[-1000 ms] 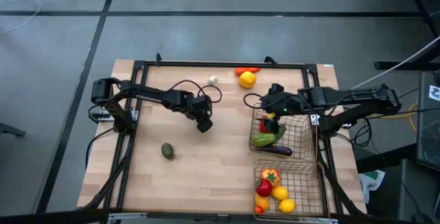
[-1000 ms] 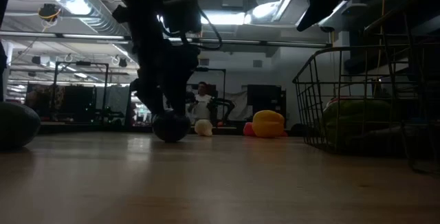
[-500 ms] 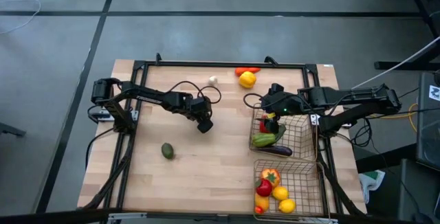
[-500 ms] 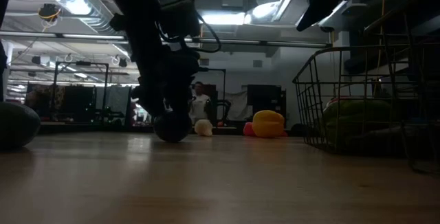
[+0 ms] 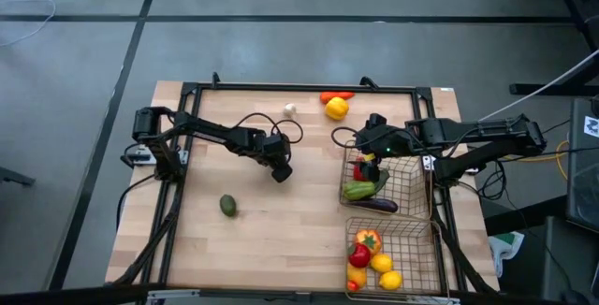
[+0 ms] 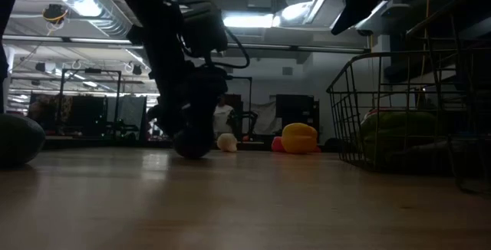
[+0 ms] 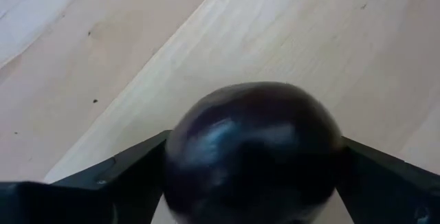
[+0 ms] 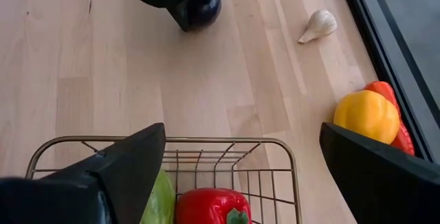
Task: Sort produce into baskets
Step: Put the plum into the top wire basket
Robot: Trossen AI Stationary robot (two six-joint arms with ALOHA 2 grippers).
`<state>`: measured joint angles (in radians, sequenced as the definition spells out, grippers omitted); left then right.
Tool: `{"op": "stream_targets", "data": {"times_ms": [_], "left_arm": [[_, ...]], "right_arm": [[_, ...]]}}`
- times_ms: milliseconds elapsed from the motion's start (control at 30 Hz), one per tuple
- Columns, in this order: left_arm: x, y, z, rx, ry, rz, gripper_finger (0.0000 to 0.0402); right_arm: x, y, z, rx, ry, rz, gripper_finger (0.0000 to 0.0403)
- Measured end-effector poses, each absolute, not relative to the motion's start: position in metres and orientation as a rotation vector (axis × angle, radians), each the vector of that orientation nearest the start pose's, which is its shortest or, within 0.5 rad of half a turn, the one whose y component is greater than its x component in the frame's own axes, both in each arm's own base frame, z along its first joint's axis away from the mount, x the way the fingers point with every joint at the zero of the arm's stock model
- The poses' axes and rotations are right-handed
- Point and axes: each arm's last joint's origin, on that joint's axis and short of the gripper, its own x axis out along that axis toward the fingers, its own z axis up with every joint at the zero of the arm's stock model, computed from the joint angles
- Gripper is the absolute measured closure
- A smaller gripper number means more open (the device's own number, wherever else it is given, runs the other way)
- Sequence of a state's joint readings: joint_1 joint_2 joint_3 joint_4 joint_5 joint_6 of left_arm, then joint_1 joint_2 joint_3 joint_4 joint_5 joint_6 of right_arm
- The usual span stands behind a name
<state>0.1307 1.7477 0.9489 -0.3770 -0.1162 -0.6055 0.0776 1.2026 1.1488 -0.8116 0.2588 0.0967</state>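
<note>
The left end effector [image 5: 280, 170] pinches a dark purple round fruit [image 7: 253, 152] against the tabletop [image 5: 281, 221]. The right end effector [image 5: 368, 163] hangs spread over the upper basket [image 5: 412, 188], peppers [image 8: 206, 206] below it.

The left arm reaches from the left edge toward the middle of the high view, its left gripper [image 5: 280, 169] low at the table, fingers closed around a dark round piece. The right gripper [image 5: 372, 158] hangs right of centre, fingers spread wide.
</note>
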Motion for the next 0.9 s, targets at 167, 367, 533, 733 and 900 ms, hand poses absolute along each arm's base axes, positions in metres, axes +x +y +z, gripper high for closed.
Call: {"op": "stream_targets", "data": {"times_ms": [167, 367, 533, 733, 900], "left_arm": [[0.314, 0.045, 0.141, -0.540, 1.074, 0.567, 0.0085], [0.315, 0.045, 0.141, -0.559, 1.068, 0.579, 0.0105], [0.315, 0.044, 0.146, -0.577, 1.040, 0.560, 0.0098], [0.323, 0.042, 0.171, -0.633, 0.882, 0.440, 0.0099], [0.337, 0.032, 0.197, -0.666, 0.643, 0.320, 0.0097]], "right_arm": [[0.235, 0.011, 0.324, -0.055, 0.844, -0.211, 0.0020], [0.235, 0.011, 0.324, -0.055, 0.844, -0.212, 0.0020], [0.231, 0.011, 0.325, -0.042, 0.849, -0.185, 0.0020], [0.215, 0.011, 0.335, -0.004, 0.826, -0.183, 0.0020], [0.199, 0.009, 0.351, 0.002, 0.790, -0.192, 0.0020]]}}
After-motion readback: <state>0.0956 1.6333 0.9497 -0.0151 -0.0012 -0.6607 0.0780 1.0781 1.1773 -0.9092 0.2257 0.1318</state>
